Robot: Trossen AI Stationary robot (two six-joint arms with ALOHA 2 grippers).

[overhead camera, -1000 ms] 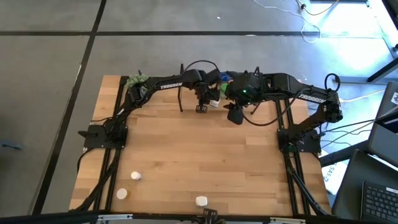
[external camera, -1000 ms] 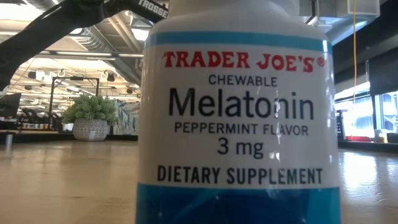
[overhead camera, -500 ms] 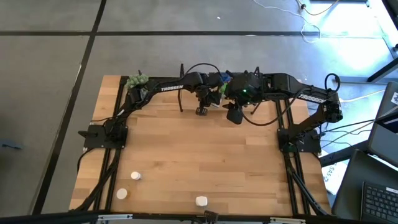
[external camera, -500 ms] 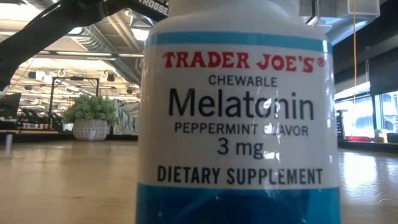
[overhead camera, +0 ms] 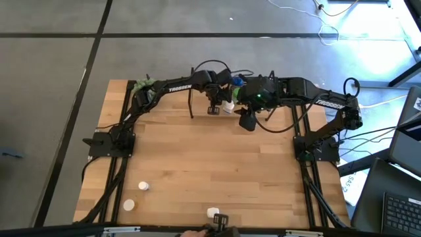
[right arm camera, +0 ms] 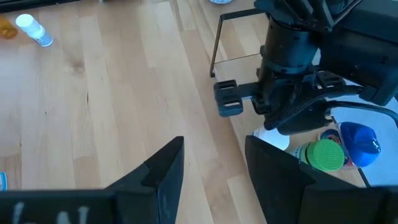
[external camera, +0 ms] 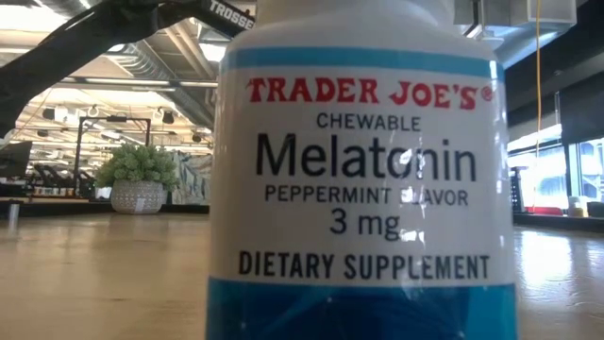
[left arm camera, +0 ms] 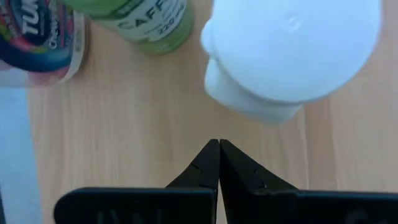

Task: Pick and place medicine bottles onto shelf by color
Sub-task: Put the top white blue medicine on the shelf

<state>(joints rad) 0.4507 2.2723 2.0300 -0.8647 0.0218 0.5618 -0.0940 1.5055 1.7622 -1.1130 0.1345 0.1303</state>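
Table (overhead camera: pixel 210 164) pale matt wood; melatonin bottle (external camera: pixel 363 179) glossy label; shelf frame (right arm camera: pixel 219 43) thin black metal.

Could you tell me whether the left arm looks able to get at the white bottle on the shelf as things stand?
Probably yes. The left end effector hangs just above the white bottle with only bare shelf board between them. Its fingers are shut, though, so it would need to open first. The green bottle stands off to one side.

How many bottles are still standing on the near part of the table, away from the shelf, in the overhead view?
3: one bottle near the left edge, a second bottle just nearer, and a third bottle at the middle of the near edge. Others cluster under the arms at the shelf, partly hidden.
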